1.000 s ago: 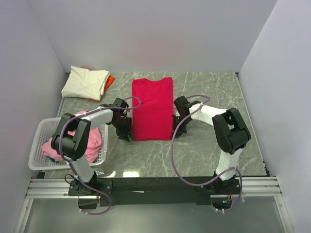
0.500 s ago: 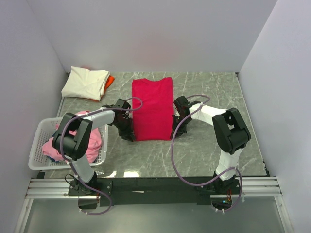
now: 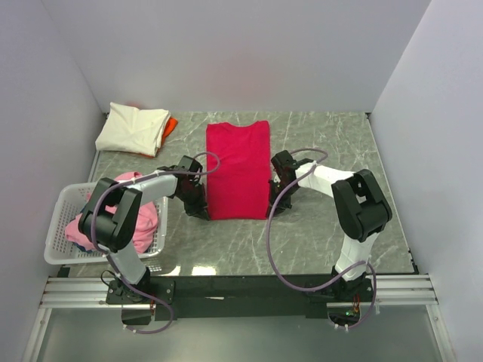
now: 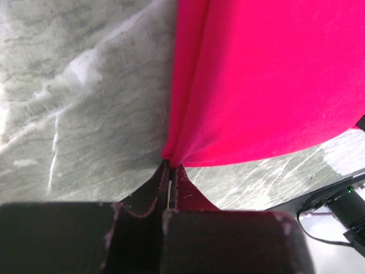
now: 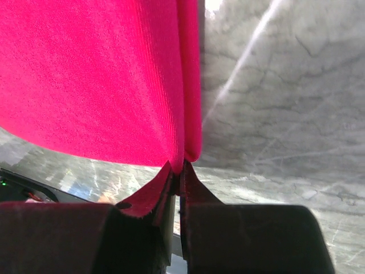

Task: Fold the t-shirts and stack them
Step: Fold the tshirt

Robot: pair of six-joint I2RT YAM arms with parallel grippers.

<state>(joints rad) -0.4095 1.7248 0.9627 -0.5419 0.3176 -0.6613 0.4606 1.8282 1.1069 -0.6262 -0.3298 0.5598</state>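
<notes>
A crimson red t-shirt (image 3: 238,170) lies on the marble table as a long folded strip, collar end away from me. My left gripper (image 3: 202,210) is shut on its near left corner, the red cloth (image 4: 251,80) pinched between the closed fingertips (image 4: 181,181). My right gripper (image 3: 271,205) is shut on the near right corner, red cloth (image 5: 97,74) caught between its fingertips (image 5: 193,178). A folded cream-white t-shirt (image 3: 133,128) sits at the far left on an orange one (image 3: 170,124). Light pink t-shirts (image 3: 143,213) fill the basket.
The white lattice basket (image 3: 59,235) stands at the left edge beside the left arm. Purple cables loop over both arms. Grey walls close the table on three sides.
My left gripper has closed onto the red t-shirt's near left corner after edging in toward it. The right gripper kept its hold and hardly moved.
</notes>
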